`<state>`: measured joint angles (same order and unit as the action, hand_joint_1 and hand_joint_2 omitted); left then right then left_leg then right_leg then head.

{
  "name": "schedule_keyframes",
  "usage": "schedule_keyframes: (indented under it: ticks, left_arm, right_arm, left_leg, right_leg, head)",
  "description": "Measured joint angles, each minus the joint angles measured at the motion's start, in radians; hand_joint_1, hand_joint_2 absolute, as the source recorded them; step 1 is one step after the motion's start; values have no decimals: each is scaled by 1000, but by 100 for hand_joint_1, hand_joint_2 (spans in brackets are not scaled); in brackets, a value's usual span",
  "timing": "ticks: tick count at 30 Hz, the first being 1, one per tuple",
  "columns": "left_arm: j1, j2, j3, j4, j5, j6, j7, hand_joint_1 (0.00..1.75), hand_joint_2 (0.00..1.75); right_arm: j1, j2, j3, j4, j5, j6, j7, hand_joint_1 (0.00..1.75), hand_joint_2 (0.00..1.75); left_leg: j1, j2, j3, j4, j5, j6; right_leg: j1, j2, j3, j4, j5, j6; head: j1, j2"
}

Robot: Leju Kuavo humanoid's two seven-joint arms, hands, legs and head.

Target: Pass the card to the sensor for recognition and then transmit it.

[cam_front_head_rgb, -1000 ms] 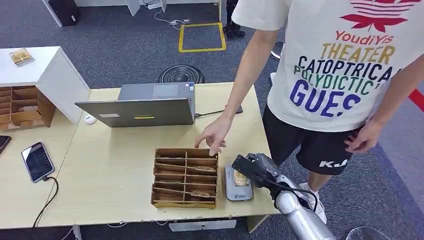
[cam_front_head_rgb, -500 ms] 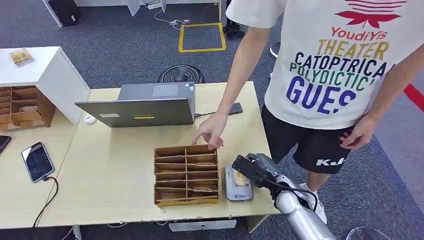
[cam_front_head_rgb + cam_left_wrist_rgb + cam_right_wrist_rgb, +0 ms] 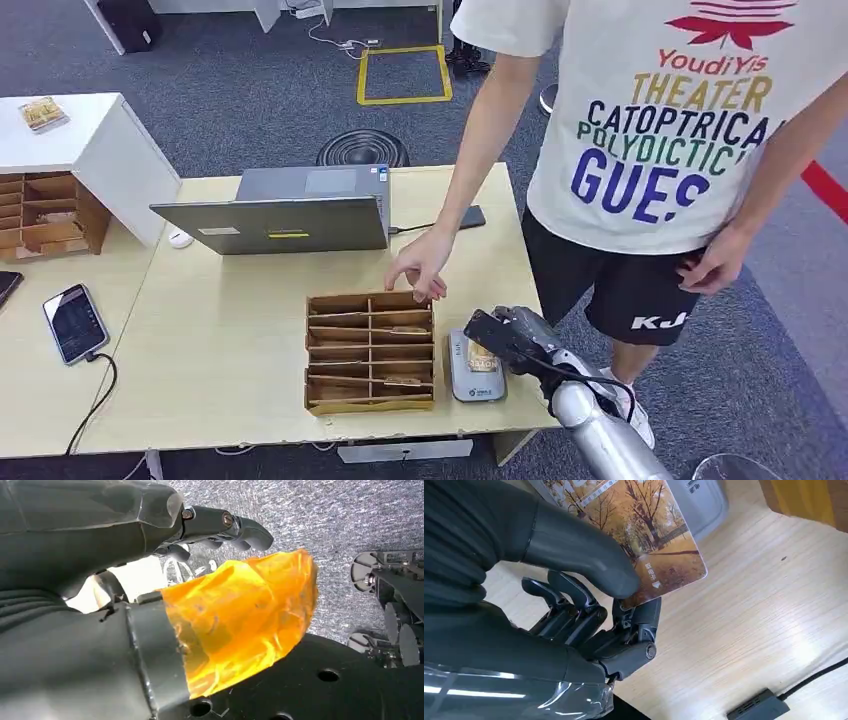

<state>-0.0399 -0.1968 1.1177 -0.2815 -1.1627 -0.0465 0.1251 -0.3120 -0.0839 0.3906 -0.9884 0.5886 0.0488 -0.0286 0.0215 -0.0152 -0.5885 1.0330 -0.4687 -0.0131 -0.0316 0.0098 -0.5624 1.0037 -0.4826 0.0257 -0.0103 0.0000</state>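
Note:
My right hand (image 3: 512, 338) pinches a card (image 3: 483, 357) with an autumn-tree picture between thumb and fingers, just above the grey sensor pad (image 3: 474, 385) near the table's front right edge. The right wrist view shows the card (image 3: 644, 525) under my thumb, its far part over the grey sensor (image 3: 704, 500). My right hand (image 3: 589, 615) has its other fingers curled beneath the card. In the left wrist view my left hand (image 3: 150, 580) hangs over the carpet holding nothing, with orange film (image 3: 240, 615) around its thumb.
A wooden compartment box (image 3: 370, 352) lies left of the sensor, and a person's hand (image 3: 420, 268) touches its far edge. The person stands at the table's right side. A laptop (image 3: 285, 210), a mouse (image 3: 180, 239), a phone (image 3: 75, 322) and a black device (image 3: 470, 217) lie further off.
The person's hand drew back a little toward the box's far edge and nudged the box slightly. Their body leaned left. My right hand and the card stayed put.

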Motion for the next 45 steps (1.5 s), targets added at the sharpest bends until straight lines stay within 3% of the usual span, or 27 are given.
schedule_keyframes:
  ticks: [45]
  left_arm:
    - [-2,8,2,8,-9,-2,-2,0,0]
  right_arm:
    - [-1,0,0,5,-6,-1,-3,175,175]
  left_leg:
    - [0,0,0,0,0,0]
  right_leg:
    - [0,0,0,0,0,0]
  head:
    - [0,0]
